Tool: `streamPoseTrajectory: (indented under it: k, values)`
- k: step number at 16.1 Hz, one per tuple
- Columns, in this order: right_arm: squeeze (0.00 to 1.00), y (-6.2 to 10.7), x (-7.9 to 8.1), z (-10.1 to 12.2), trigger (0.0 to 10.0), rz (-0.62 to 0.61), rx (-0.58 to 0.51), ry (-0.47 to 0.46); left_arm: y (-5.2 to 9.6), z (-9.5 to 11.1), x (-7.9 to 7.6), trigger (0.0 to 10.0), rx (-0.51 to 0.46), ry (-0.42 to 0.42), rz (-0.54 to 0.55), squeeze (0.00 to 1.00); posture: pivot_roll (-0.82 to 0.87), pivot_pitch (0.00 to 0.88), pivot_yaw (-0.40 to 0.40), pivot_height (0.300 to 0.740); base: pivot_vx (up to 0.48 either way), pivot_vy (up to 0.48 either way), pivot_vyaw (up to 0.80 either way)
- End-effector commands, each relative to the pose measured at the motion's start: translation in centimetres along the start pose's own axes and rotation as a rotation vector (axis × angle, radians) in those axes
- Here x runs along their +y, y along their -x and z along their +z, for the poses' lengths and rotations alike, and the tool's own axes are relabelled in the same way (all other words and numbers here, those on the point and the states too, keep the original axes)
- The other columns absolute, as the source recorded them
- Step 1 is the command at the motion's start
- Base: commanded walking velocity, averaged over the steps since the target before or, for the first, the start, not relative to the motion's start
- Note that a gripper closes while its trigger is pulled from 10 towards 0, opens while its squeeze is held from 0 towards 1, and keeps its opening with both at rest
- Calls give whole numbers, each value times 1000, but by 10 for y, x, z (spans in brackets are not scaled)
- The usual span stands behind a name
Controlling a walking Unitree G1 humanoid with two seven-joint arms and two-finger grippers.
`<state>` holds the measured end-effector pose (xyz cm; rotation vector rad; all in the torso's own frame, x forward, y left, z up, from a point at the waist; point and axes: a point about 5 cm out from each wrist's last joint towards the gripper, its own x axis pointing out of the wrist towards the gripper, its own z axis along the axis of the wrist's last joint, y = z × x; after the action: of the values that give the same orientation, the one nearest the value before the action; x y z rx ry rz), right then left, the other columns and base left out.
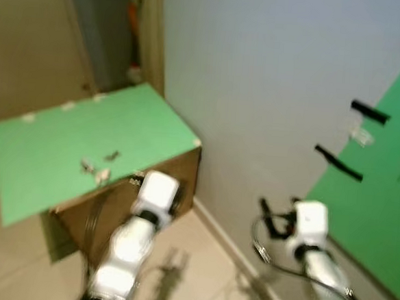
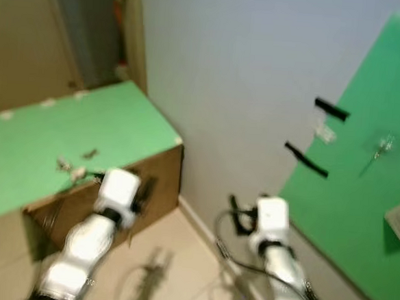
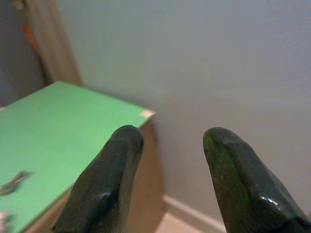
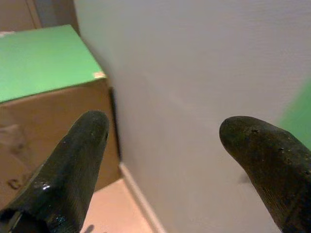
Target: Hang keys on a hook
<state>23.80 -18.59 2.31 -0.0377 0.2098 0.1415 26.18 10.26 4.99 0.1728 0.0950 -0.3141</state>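
- Lying on the green-topped counter [image 1: 63,147], the keys [image 1: 97,169] sit just ahead of the left gripper [image 3: 170,141] and a little toward its outer side, near the counter's front edge.
- Blur hides their detail: a small pale and dark cluster, its long axis seemingly running along the counter's front edge.
- Left jaws stand parted and empty, nearer the keys than the other arm, I judge.
- Right gripper [image 4: 165,131] faces the pale wall [image 1: 260,72], its jaws wide and empty, keys well off to their left.
- Black tape strips lie flat across the green panel's edge, above and to the right of the right jaws.
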Motion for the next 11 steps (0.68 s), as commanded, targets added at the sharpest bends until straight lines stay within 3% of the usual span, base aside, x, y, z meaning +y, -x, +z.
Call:
streamPoseTrajectory:
  k: [1,4,7,11]
  values:
    - [0,-4,6,2,10000,26,-5,-12,1,0,9,10000,-3,-24,26,0,-94,0,-36,740,0,0,488]
    - [0,-4,4,2,10000,28,-5,-15,-1,0,9,10000,-28,-77,29,0,-100,0,-41,740,0,0,494]
    - [0,-1,5,3,10000,32,-13,-10,-5,-1,6,10000,-12,-9,13,0,-118,0,-34,740,0,0,494]
    - [0,-3,6,3,10000,21,-18,-15,-7,-2,-1,10000,0,-50,-17,0,-124,0,-13,740,0,0,494]
